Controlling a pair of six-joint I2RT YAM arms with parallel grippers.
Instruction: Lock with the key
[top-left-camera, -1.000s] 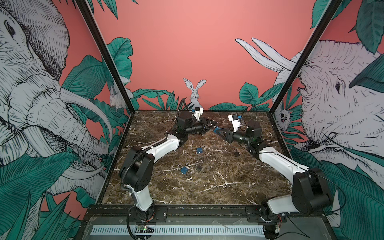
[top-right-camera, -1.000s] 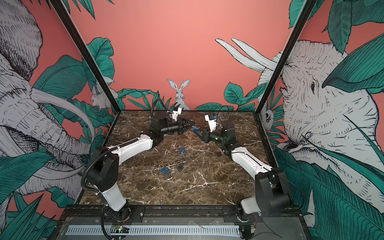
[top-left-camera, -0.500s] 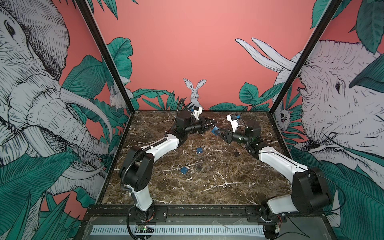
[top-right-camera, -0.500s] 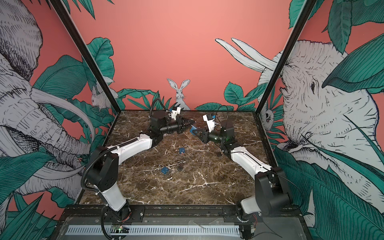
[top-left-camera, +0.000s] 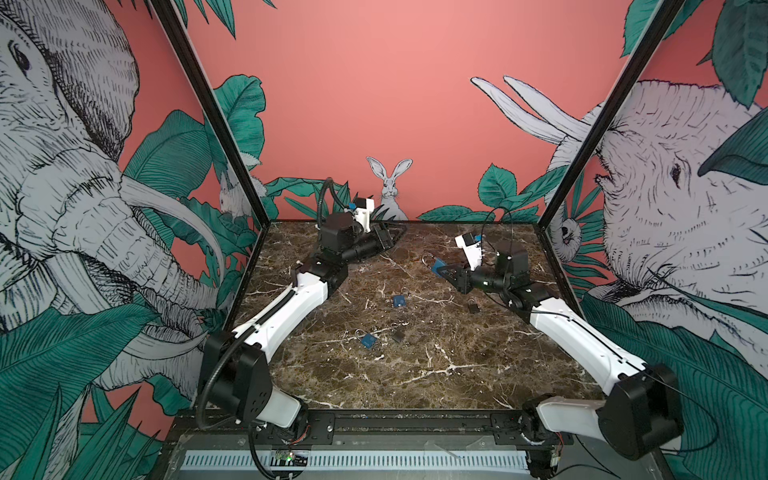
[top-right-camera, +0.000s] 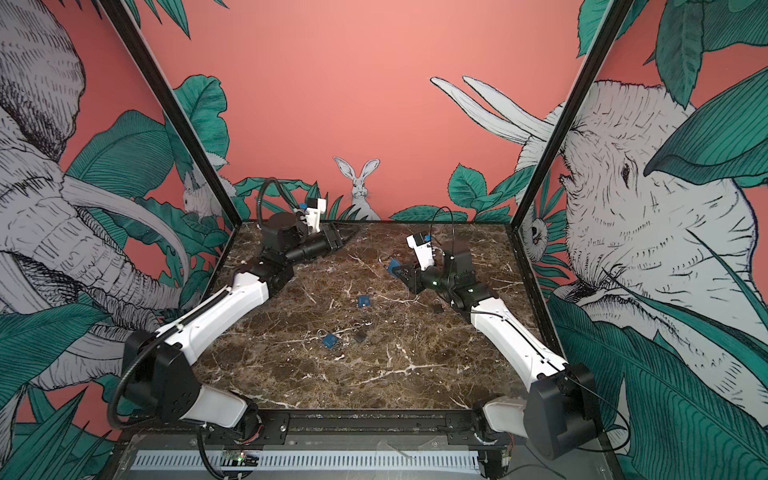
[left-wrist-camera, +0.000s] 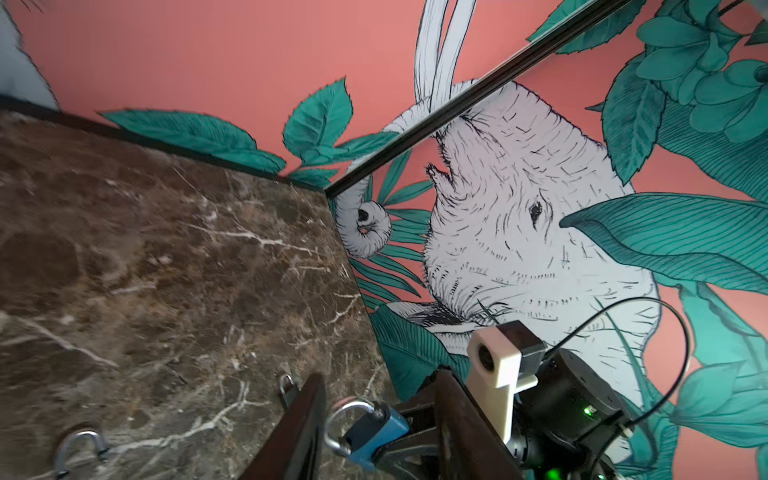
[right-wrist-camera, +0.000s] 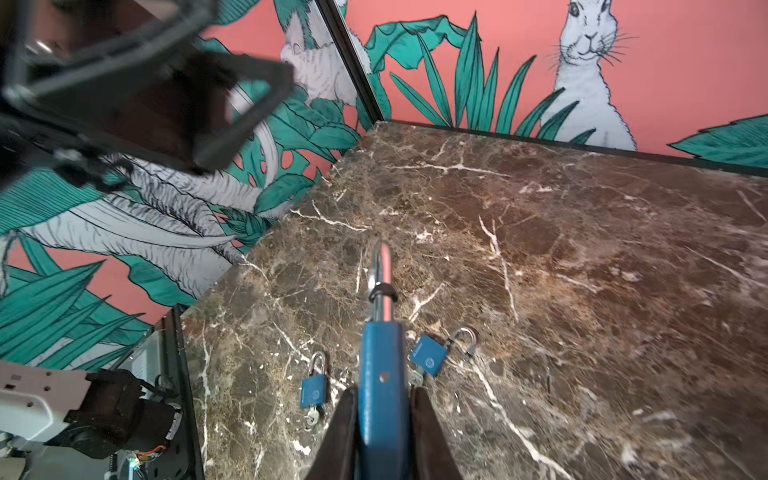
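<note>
Brown marble tabletop (top-left-camera: 415, 374) forms the work surface, enclosed by coral walls printed with elephants, a rabbit and leaves; 2 arms reach over its far half.

Right gripper (top-left-camera: 445, 272): pinches the blue padlock (right-wrist-camera: 382, 374) by its 2 flat faces and holds it clear of the tabletop; the shackle (right-wrist-camera: 382, 266) points away from the wrist; whether the shackle is seated cannot be told; the keyway end lies hidden between the fingers.

Left gripper (top-left-camera: 395, 235): spread and empty; its fingers (left-wrist-camera: 305, 424) stand apart with nothing between them; it hovers near the back wall, well apart from the held padlock.

Loose items on the tabletop: an open-shackle blue padlock (right-wrist-camera: 428, 359); a second loose blue padlock (right-wrist-camera: 313, 390) with a small key (right-wrist-camera: 311, 417) at its base; 1 black padlock (top-left-camera: 473, 306) beneath the right arm; another black padlock (top-left-camera: 397, 336) near the middle.

Step in hand, as judged: the lock is presented in the air, but no key shows in either gripper. The next move brings the empty left gripper back to the shackle of the held padlock while the right gripper holds steady; the keyway appears to face into the right gripper, so a regrip may be required before a key can go in.
</note>
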